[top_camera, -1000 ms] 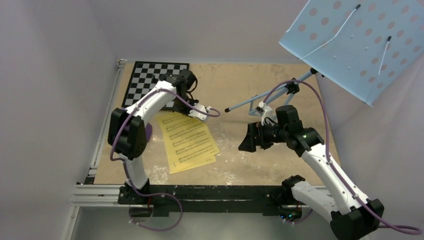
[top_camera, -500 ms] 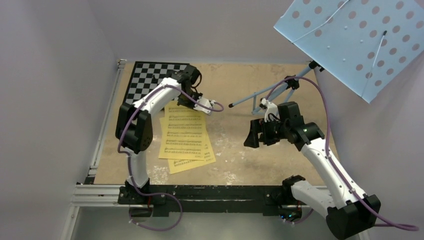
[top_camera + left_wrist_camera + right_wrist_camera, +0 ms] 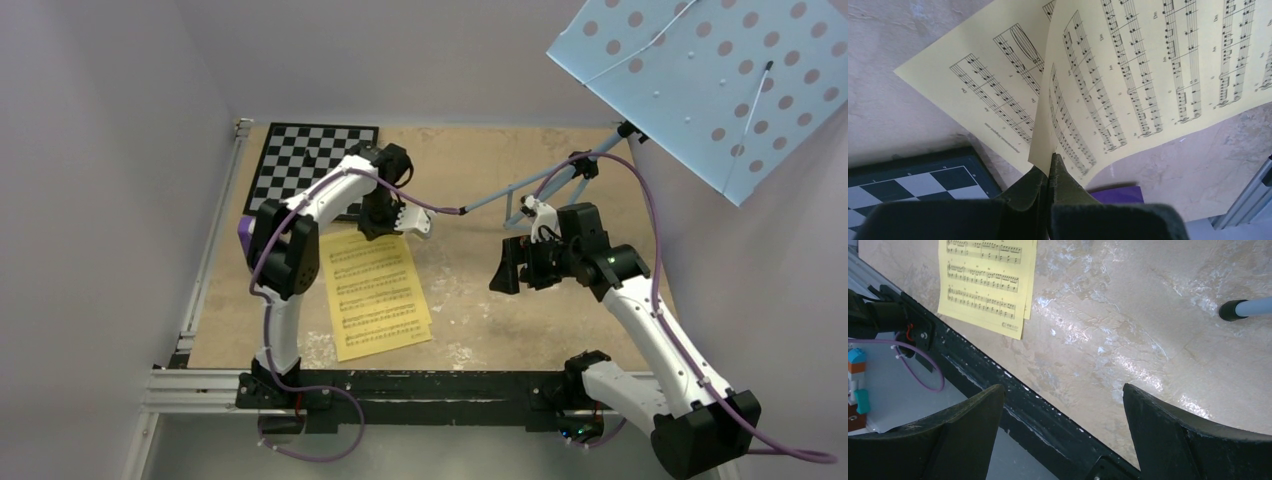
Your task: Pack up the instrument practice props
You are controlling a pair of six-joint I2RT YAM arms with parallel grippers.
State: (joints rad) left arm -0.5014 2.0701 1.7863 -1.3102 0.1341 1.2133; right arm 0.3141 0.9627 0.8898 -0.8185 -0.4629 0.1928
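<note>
2 yellow music sheets (image 3: 375, 295) overlap on the tabletop (image 3: 470, 300) left of center, left fingers (image 3: 1066, 187) pinching 1 sheet's edge, right fingers (image 3: 968, 425) spread wide.

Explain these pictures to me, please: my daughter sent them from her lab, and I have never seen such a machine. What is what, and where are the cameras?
These are two robot arms bolted to the near edge of a table. One picture looks down from above and behind them. The other two come from a camera on each wrist, so each shows its own hand. On the table lie yellow sheet music, a black-and-white checkerboard at the far left, and a purple metronome, mostly hidden behind the left arm. A light blue music stand stands at the far right, its dotted tray close to the overhead camera. The left hand is shut on the edge of the sheet music. The right hand hangs open above the table, holding nothing.
</note>
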